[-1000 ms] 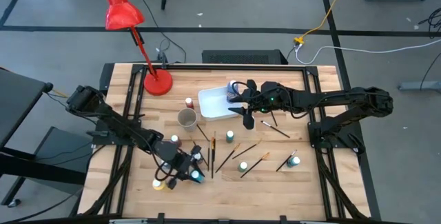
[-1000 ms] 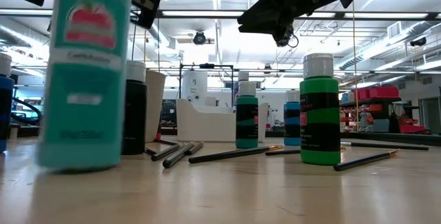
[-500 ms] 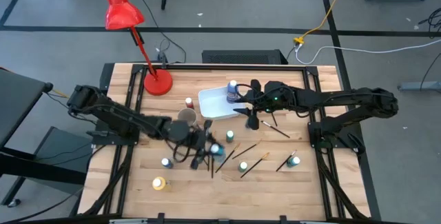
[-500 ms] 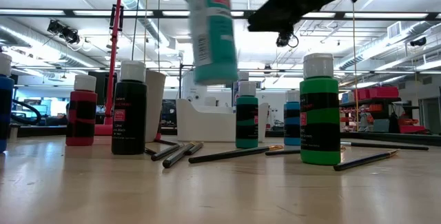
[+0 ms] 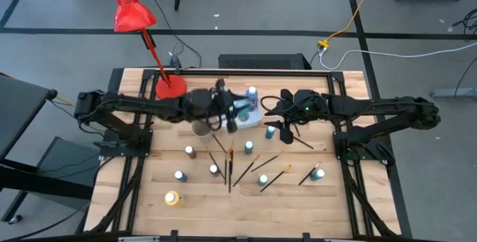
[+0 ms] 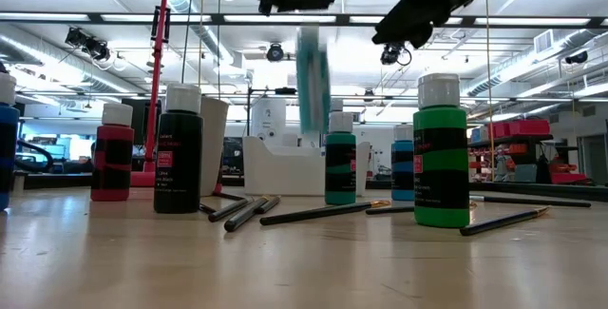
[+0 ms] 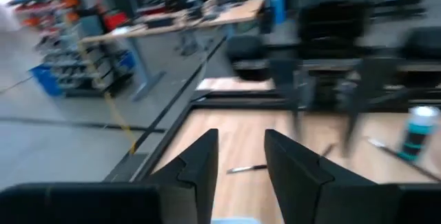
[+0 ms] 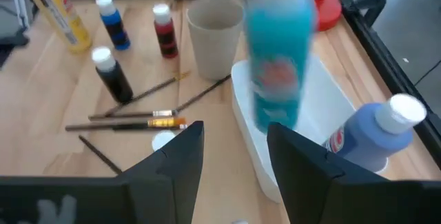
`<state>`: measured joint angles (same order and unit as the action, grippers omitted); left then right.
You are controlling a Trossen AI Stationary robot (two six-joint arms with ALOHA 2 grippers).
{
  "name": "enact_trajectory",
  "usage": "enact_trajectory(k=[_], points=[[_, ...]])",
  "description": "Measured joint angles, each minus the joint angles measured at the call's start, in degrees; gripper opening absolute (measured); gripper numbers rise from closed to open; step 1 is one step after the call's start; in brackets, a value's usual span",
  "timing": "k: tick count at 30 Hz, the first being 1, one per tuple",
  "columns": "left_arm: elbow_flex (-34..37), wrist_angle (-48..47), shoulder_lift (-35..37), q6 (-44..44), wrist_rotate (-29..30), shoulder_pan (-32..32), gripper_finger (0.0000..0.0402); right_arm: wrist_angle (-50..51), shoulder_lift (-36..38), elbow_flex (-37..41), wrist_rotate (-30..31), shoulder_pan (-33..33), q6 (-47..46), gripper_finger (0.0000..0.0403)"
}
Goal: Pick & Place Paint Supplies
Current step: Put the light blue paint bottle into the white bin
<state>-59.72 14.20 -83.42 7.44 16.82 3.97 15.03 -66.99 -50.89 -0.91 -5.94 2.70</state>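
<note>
Evidently bound for the white tray point(image 5: 231, 114), the teal paint bottle point(image 8: 277, 62) falls just above its rim, let go by the left gripper point(image 5: 232, 113) for dropping in beside the blue bottle point(image 8: 375, 138), while the right gripper point(image 5: 270, 129) waits spread and empty beside the tray.

Teal bottle point(image 8: 278, 65), white tray point(image 8: 324, 124), red lamp point(image 5: 133, 11)

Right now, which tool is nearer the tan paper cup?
Left. The left tool hangs just beside the tan paper cup, having just let go of a teal paint bottle. The right tool hovers farther off, past the white rectangular tray.
</note>
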Motion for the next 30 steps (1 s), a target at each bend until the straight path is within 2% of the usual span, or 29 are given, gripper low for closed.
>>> enact_trajectory(k=[5,9,11,14,18,30], points=[[0.0,-0.8,-1.2,-1.0,-1.8,6.1,0.0078,-1.9,-0.9,0.0,0.0,0.0,0.5,0.0167],[0.1,-1.1,-3.6,-2.6,-8.8,9.9,0.0042,-3.8,-0.9,0.0,0.0,0.0,1.2,0.0167],[0.1,-2.3,-4.3,-2.6,-11.1,11.1,0.0030,-3.8,-0.9,0.0,0.0,0.0,1.2,0.0167],[0.1,-3.6,-5.4,-1.9,-11.6,12.0,0.0026,-3.9,-0.9,0.0,0.7,0.0,1.3,0.0167],[0.1,-3.7,-5.6,-0.7,-11.9,12.3,0.0044,-3.9,-0.9,0.0,2.6,0.0,1.3,0.0167],[0.1,-5.7,-5.5,0.1,-10.2,12.2,0.0156,-3.6,-0.9,0.0,3.5,-0.1,-1.1,0.0167]])
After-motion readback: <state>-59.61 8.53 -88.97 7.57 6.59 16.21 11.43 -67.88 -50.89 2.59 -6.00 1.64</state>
